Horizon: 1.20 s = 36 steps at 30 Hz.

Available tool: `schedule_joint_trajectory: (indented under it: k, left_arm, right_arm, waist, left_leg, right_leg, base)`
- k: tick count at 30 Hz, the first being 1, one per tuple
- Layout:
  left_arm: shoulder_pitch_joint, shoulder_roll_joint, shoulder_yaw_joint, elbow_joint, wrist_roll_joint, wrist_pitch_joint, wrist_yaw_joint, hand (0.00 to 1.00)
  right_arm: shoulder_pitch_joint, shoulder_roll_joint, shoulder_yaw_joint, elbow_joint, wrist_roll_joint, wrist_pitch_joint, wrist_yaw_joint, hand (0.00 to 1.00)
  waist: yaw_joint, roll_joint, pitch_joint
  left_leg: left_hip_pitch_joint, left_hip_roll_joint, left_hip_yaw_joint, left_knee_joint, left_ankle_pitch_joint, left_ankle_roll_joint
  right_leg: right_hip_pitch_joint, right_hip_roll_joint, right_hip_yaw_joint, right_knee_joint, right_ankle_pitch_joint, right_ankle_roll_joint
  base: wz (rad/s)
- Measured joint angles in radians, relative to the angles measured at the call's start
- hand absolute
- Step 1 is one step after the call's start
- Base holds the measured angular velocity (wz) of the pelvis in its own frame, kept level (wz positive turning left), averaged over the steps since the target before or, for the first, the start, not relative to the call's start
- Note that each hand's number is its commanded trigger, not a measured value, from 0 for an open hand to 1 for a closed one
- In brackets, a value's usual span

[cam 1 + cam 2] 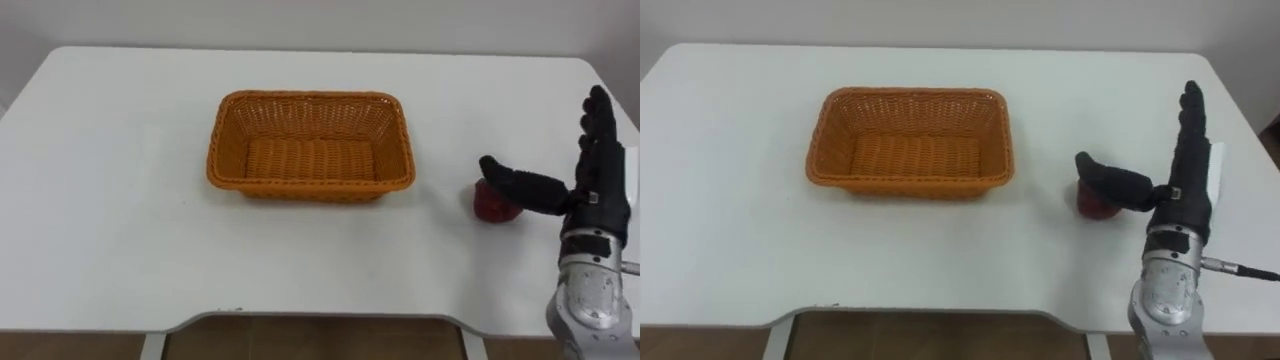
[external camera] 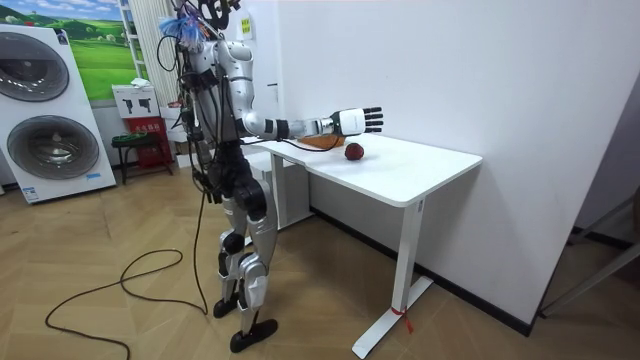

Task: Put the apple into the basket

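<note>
Table by white wall, basket, apple, washer beyond

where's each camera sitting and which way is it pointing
left eye view: on the robot's head, facing down at the white table with the orange woven basket and dark red apple; its open right hand and forearm come in from the right.
right eye view: same head, slightly offset, same downward look; same hand and forearm.
room view: stands in the room off the robot's right side, facing the table; the whole robot shows, right arm stretched over the table.
shared: both eye views show one scene.
</note>
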Motion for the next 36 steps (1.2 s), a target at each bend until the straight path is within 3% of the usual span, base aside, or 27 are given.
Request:
schedule_joint_trajectory:
  k: [4, 15, 17, 21, 25, 26, 27, 28, 29, 36]
  left_arm:
    - [-0.003, 0.0, 0.0, 0.0, 0.002, 0.0, -0.017, 0.0]
    - [-0.007, -0.006, 0.0, 0.003, 0.028, 0.003, -0.027, 0.0]
    - [-0.006, -0.006, 0.0, 0.002, 0.028, 0.008, -0.027, 0.0]
    - [-0.007, -0.007, 0.0, 0.001, 0.028, 0.016, -0.028, 0.0]
    - [-0.01, -0.007, 0.004, -0.001, 0.028, 0.015, -0.027, 0.0]
    - [-0.012, -0.007, 0.002, -0.002, 0.027, 0.015, -0.027, 0.0]
    - [-0.014, -0.007, 0.002, -0.004, 0.027, 0.015, -0.027, 0.0]
    - [-0.013, -0.006, 0.002, -0.004, 0.023, 0.015, -0.027, 0.0]
    - [-0.014, -0.005, 0.002, -0.004, 0.022, 0.015, -0.025, 0.0]
    - [-0.013, -0.004, 0.002, -0.005, 0.022, 0.015, -0.022, 0.0]
  right_arm:
    - [0.0, 0.0, 0.005, 0.005, -0.061, 0.0, 0.043, 0.0]
    - [0.002, 0.001, 0.071, 0.097, -0.077, 0.006, 0.087, 0.0]
    - [0.001, -0.003, 0.07, 0.1, -0.084, 0.007, 0.094, 0.0]
    - [0.001, -0.003, 0.07, 0.127, -0.103, 0.006, 0.095, 0.0]
    - [0.004, -0.002, 0.063, 0.205, -0.103, 0.02, 0.106, 0.0]
    - [0.012, 0.0, 0.065, 0.22, -0.101, 0.033, 0.115, 0.13]
    - [0.012, 0.0, 0.068, 0.232, -0.101, 0.033, 0.116, 0.52]
    - [0.012, 0.0, 0.071, 0.243, -0.098, 0.019, 0.115, 0.65]
    - [0.012, -0.001, 0.071, 0.251, -0.097, 0.016, 0.114, 1.0]
    - [0.0, -0.006, 0.047, 0.289, -0.1, 0.007, 0.088, 1.0]
  waist:
    - [0.001, 0.005, 0.0043]
    - [0.009, 0.009, 0.0042]
    - [0.008, 0.012, 0.0031]
    - [0.005, 0.018, -0.0076]
    - [0.003, 0.016, -0.0074]
    - [0.004, 0.016, -0.0071]
    - [0.004, 0.016, -0.0068]
    - [0.002, 0.017, -0.0069]
    - [0.001, 0.017, -0.0071]
    - [0.001, 0.007, -0.0107]
  left_leg:
    - [-0.005, 0.0, -0.001, -0.001, 0.0, 0.0]
    - [0.002, 0.0, -0.002, -0.001, 0.0, 0.0]
    - [0.001, 0.0, -0.004, -0.001, 0.0, 0.0]
    - [0.004, 0.0, -0.008, 0.001, 0.0, 0.0]
    - [0.015, 0.0, -0.014, -0.001, 0.0, -0.001]
    - [0.014, 0.0, -0.014, -0.001, 0.0, -0.001]
    - [0.013, 0.001, -0.014, -0.001, 0.0, -0.001]
    - [0.012, 0.001, -0.014, 0.0, 0.0, -0.001]
    - [0.011, 0.001, -0.015, 0.0, 0.0, -0.001]
    - [0.02, 0.001, -0.015, 0.001, -0.001, -0.001]
  right_leg:
    - [0.0, 0.0, -0.003, 0.001, 0.0, 0.0]
    - [0.007, -0.002, -0.016, -0.002, 0.0, 0.0]
    - [0.01, -0.002, -0.021, -0.004, 0.0, 0.0]
    - [0.024, -0.001, -0.027, -0.017, 0.001, -0.002]
    - [0.037, -0.002, -0.034, -0.017, 0.002, -0.002]
    - [0.037, -0.002, -0.035, -0.017, 0.002, -0.002]
    - [0.036, -0.002, -0.036, -0.016, 0.002, -0.002]
    - [0.036, -0.003, -0.036, -0.016, 0.002, -0.002]
    - [0.037, -0.002, -0.037, -0.016, 0.002, -0.002]
    - [0.046, -0.002, -0.039, -0.017, 0.002, -0.002]
  base:
    - [0.01]
    - [0.01]
    - [0.02]
    - [0.04]
    - [0.04]
    - [0.0]
    - [0.0]
    - [0.0]
    - [0.0]
    - [0.0]
